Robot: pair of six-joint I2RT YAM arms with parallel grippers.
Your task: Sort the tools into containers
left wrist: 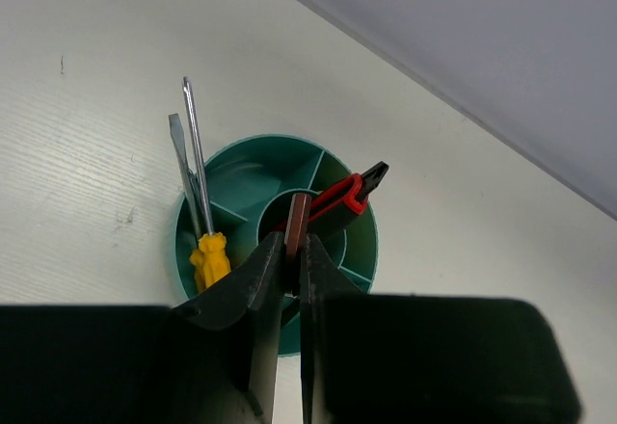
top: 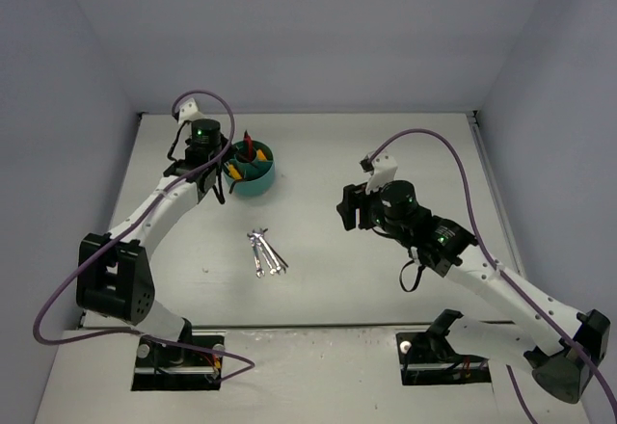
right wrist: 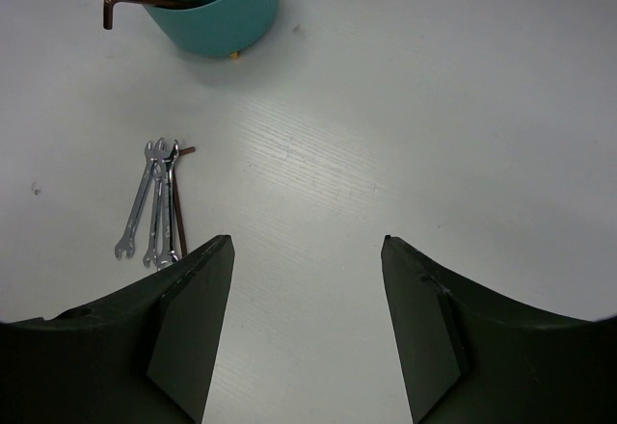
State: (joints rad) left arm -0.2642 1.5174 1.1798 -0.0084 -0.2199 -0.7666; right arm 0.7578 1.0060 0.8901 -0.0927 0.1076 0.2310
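Silver wrenches (right wrist: 156, 202), apart from teal organiser (right wrist: 217, 14)

Counter (top: 386, 145), white: teal organiser (top: 256, 189) at rear left; silver wrenches (top: 260, 253) bundled mid-counter, with what may be a dark hex key (right wrist: 177, 214) alongside.

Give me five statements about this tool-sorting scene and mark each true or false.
1. The wrenches lie on the table, outside the bowl. True.
2. The right pincer is shut on a wrench. False: it is open and holds nothing.
3. Two yellow-handled screwdrivers stand in the bowl, shafts up. True.
4. The red-handled tool lies on the table beside the wrenches. False: it is in the bowl.
5. The left pincer is shut on a thin hex key over the bowl. True.
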